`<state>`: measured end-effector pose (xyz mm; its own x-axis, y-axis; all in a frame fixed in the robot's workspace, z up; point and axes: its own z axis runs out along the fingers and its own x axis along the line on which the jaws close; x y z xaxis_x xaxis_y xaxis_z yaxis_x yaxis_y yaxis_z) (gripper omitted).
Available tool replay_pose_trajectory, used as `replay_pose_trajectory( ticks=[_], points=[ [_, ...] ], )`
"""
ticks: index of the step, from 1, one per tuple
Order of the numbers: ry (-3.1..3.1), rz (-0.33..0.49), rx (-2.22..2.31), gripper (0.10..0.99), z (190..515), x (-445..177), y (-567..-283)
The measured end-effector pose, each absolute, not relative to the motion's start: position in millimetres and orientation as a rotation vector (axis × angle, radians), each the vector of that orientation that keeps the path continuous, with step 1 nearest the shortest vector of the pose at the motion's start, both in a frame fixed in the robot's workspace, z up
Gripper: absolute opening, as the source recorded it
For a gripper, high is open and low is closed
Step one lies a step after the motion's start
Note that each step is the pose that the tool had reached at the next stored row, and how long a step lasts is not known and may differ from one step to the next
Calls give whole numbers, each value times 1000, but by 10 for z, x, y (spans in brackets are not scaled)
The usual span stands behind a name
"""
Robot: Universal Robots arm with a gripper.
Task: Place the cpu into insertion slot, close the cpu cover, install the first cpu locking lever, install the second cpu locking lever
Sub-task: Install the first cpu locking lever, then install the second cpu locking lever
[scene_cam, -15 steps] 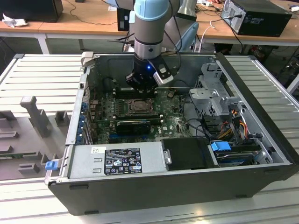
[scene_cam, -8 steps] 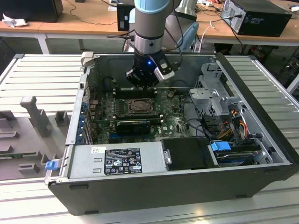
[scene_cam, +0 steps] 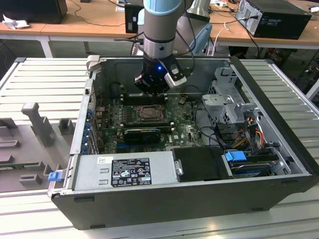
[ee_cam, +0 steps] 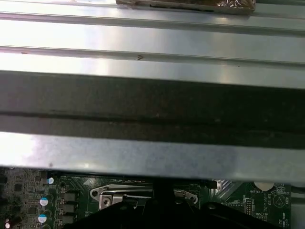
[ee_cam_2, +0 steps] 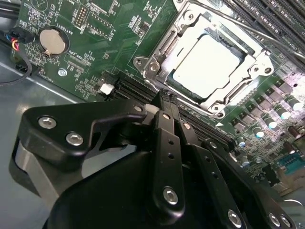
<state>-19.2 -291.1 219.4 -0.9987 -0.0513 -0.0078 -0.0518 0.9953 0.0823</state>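
Note:
Inside an open computer case (scene_cam: pixel 279 124) lies a green motherboard with the insertion slot (scene_cam: pixel 148 113) near its middle. In the second wrist view the cpu (ee_cam_2: pixel 205 67) sits in the insertion slot (ee_cam_2: pixel 218 109), its pale face showing through the cut-out of the cpu cover (ee_cam_2: pixel 166 46), which lies flat around it. A thin metal lever (ee_cam_2: pixel 267 39) runs along the socket's far edge. My gripper (scene_cam: pixel 152 92) hangs just behind the socket in the exterior view. Its black fingers meet at the tip (ee_cam_2: pixel 164 97), shut and holding nothing, a short way off the socket's corner.
A black expansion card (scene_cam: pixel 142 134) lies in front of the socket, and a power supply (scene_cam: pixel 124 172) fills the case's front. A drive cage (scene_cam: pixel 229 99) and cables stand on the exterior view's right. A coin battery (ee_cam_2: pixel 51 40) sits on the board. The case wall (ee_cam: pixel 152 105) is close.

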Motion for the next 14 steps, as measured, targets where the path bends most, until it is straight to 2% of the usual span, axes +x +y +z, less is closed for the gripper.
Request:
replay_pose_trajectory(
  ticks=[14],
  points=[
    [3132,129,-81,106,2234,-192,-2979]
  ],
)
